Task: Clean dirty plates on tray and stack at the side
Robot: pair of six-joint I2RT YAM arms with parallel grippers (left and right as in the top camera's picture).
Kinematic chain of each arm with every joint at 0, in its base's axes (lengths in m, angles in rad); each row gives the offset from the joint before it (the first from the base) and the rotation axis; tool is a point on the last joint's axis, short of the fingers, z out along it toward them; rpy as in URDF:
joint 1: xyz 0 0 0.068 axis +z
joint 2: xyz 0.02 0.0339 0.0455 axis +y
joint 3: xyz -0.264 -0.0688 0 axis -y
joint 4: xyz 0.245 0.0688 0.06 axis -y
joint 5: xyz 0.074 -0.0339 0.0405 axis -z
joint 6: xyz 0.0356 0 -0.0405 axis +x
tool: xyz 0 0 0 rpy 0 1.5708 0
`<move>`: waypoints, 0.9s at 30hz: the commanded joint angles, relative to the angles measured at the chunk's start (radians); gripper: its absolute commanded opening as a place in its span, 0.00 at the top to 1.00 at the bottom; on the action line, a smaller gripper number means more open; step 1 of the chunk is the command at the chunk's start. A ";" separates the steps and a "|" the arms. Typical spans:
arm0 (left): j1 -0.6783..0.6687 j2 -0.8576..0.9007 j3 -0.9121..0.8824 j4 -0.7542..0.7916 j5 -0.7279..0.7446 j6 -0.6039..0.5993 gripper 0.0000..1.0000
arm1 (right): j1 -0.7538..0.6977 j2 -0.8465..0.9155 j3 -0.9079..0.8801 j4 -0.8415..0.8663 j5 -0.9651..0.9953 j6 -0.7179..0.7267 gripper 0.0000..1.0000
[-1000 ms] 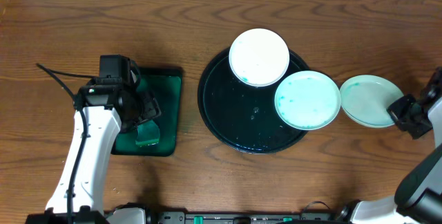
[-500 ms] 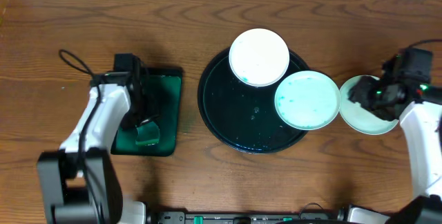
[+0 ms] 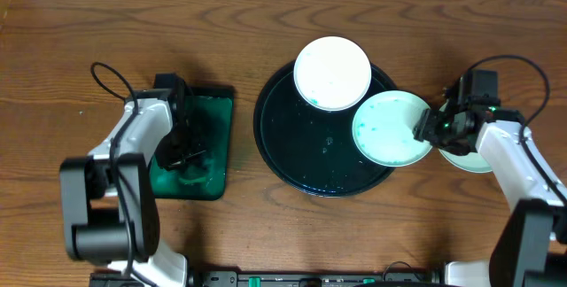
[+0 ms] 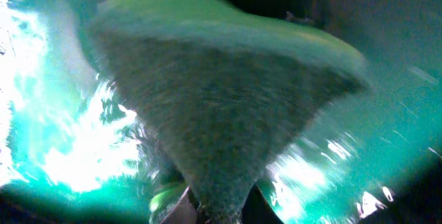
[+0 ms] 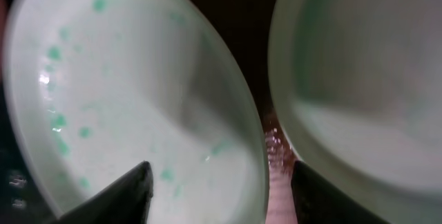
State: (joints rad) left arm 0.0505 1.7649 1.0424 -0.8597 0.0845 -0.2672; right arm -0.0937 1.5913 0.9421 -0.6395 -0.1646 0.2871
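The black tray (image 3: 288, 159) holds a white plate (image 3: 332, 73) at its far side. A teal-speckled plate (image 3: 385, 127) overhangs its right rim. A third plate (image 3: 478, 156) lies on the bare table beside it, partly under my right arm. My right gripper (image 3: 428, 128) is open and straddles the speckled plate's right rim. In the right wrist view one finger is over the speckled plate (image 5: 124, 92) and the other next to the third plate (image 5: 359, 79). My left gripper (image 3: 183, 157) is shut on a green sponge (image 4: 221, 99) above the small green tray (image 3: 217, 114).
A strip of brown table (image 5: 276, 148) shows between the two plates at the right. The green tray's wet, glossy floor (image 4: 62, 134) fills the left wrist view around the sponge. Both arms reach in from the front edge, with loose cables above each.
The left gripper came down on the sponge and closed on it. The right gripper opened, left the outer plate and moved left to the speckled plate's rim.
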 commanded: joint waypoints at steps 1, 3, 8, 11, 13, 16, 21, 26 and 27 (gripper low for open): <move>-0.005 -0.157 0.029 -0.026 0.088 0.025 0.93 | 0.025 0.052 -0.016 0.045 -0.053 -0.027 0.94; -0.005 -0.237 0.029 -0.045 0.088 0.029 0.93 | 0.036 0.048 -0.012 0.046 -0.055 -0.026 0.99; -0.030 -0.446 0.029 -0.068 0.144 0.027 0.93 | 0.132 -0.045 0.011 -0.005 -0.056 -0.077 0.99; -0.072 -0.494 0.029 -0.055 0.188 0.026 0.93 | 0.215 -0.080 0.011 -0.050 -0.046 -0.079 0.99; -0.114 -0.500 0.029 -0.047 0.196 -0.002 0.93 | 0.268 -0.077 0.010 -0.060 -0.043 -0.071 0.99; -0.204 -0.480 0.013 0.016 0.196 -0.059 0.93 | 0.359 -0.037 0.006 -0.051 0.070 0.011 0.99; -0.374 -0.374 -0.001 0.166 0.227 -0.169 0.93 | 0.435 0.073 0.006 0.008 0.130 0.075 0.99; -0.510 -0.207 -0.001 0.290 0.237 -0.264 0.93 | 0.477 0.153 0.006 0.025 0.130 0.070 0.99; -0.525 -0.175 -0.001 0.309 0.237 -0.290 0.93 | 0.484 0.161 0.006 0.029 0.130 0.065 0.99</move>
State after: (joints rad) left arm -0.4126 1.4879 1.0439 -0.5991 0.3019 -0.4484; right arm 0.3542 1.7145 0.9379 -0.6178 -0.0509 0.3393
